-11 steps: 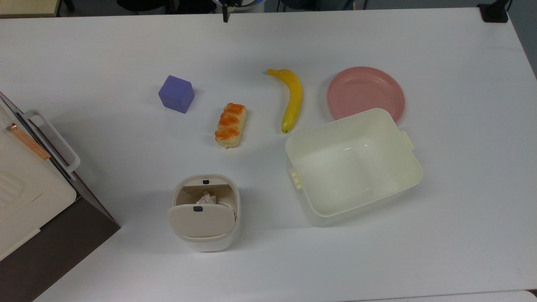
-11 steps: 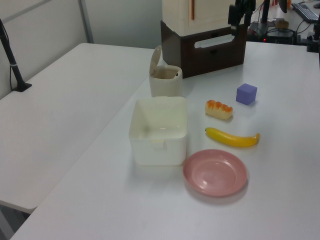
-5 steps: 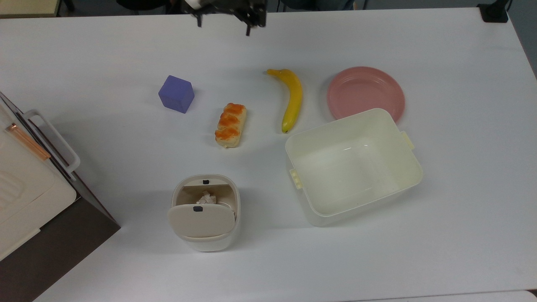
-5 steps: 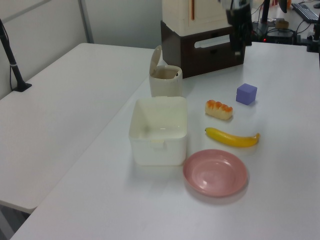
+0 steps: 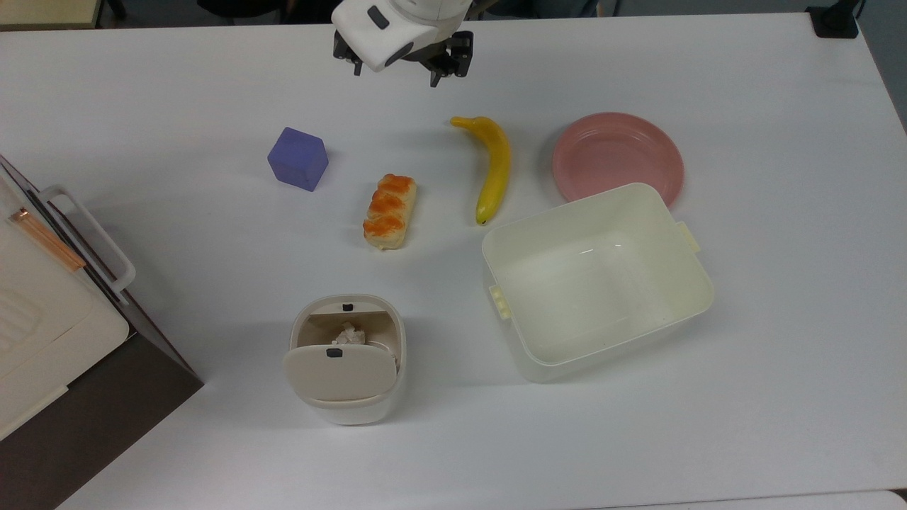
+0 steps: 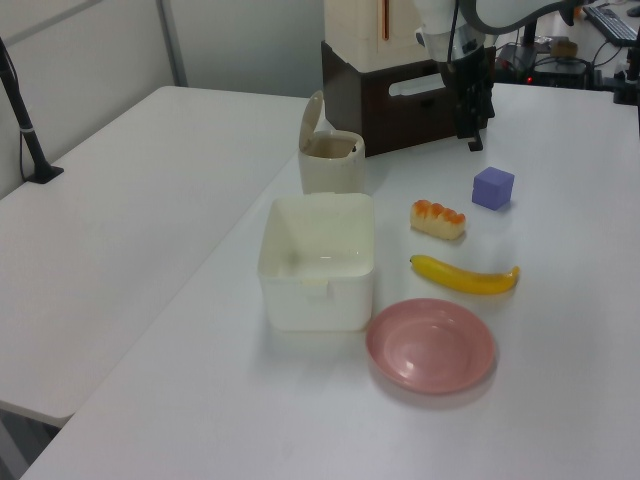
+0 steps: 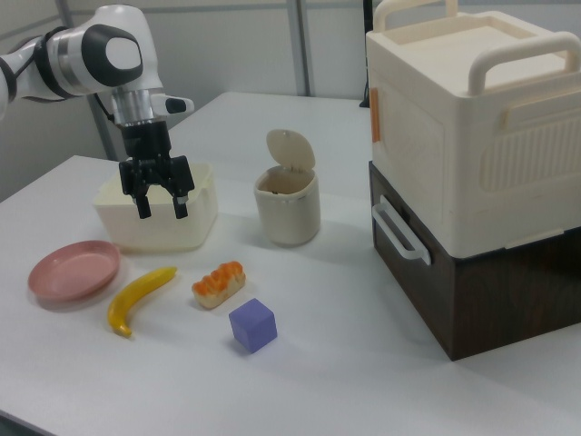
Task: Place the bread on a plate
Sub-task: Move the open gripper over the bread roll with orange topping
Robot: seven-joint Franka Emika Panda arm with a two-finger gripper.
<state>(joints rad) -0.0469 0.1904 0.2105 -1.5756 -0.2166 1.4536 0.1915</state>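
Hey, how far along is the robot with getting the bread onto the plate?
Nothing is done yet: the bread lies on the table between the purple cube and the banana, and the pink plate is bare. The gripper hangs open in the air, holding nothing. Left: reach the bread, grasp it, carry it to the plate.

The arm (image 7: 86,50) is showing rounded white shells with a dark grey round cap on one joint and a grey band beside it. A silvery wrist ring is sitting above the black gripper (image 7: 158,207), which is carrying two short black fingers (image 7: 180,206).
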